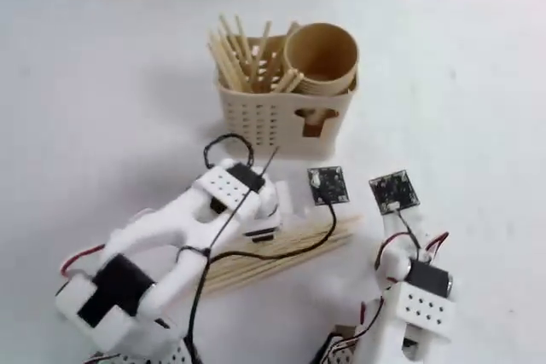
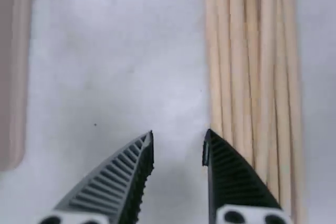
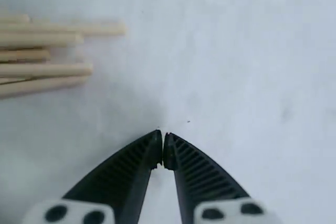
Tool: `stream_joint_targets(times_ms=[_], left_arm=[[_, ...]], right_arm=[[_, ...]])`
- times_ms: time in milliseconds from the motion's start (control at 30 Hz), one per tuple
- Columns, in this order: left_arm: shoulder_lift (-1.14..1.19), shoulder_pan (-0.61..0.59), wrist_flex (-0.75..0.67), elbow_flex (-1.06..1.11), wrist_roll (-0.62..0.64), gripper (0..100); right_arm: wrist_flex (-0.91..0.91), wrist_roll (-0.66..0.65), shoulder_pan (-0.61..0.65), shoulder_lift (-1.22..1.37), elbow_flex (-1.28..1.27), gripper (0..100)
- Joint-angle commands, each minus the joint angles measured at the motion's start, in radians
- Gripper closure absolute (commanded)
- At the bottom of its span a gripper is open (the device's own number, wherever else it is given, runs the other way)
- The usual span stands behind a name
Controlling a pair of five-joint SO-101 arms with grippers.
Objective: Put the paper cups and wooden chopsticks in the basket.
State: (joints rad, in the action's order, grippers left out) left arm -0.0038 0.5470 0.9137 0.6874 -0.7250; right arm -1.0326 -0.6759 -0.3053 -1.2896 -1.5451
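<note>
Your white tabletop (image 1: 94, 66) carries the basket (image 1: 277, 117) near the middle of its far edge, with paper cups (image 1: 322, 57) and chopsticks (image 1: 243, 53) standing in it and the room dark beyond. A loose chopstick bundle (image 1: 256, 266) lies toward the near edge. The jaws of your left gripper (image 2: 178, 137) are spread just beside it, and those of your right gripper (image 3: 163, 139) are pressed together near its tips.

Cups (image 1: 322, 57), upright chopsticks (image 1: 241, 59) in basket (image 1: 271, 121); loose chopsticks (image 1: 286, 259) on table (image 1: 478, 83) before it.
</note>
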Motion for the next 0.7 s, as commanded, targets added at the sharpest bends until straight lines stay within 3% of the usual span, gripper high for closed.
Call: stream_joint_targets(times_ms=[0, 233, 433, 667], left_arm=[[0.002, 0.001, 0.0, -0.035, -0.005, 83], [-0.139, -0.001, 0.16, -0.089, 0.037, 83], [-0.189, 0.022, 0.186, -0.066, 0.061, 82], [-0.053, 0.084, 0.178, -0.055, 0.127, 82]], right_arm=[[-0.059, -0.009, -0.008, -0.173, -0.026, 98.1], [-0.12, -0.009, -0.012, -0.351, -0.078, 98.2], [-0.097, -0.011, -0.012, -0.294, -0.068, 98.2], [-0.027, -0.009, -0.013, -0.104, -0.018, 98.2]])
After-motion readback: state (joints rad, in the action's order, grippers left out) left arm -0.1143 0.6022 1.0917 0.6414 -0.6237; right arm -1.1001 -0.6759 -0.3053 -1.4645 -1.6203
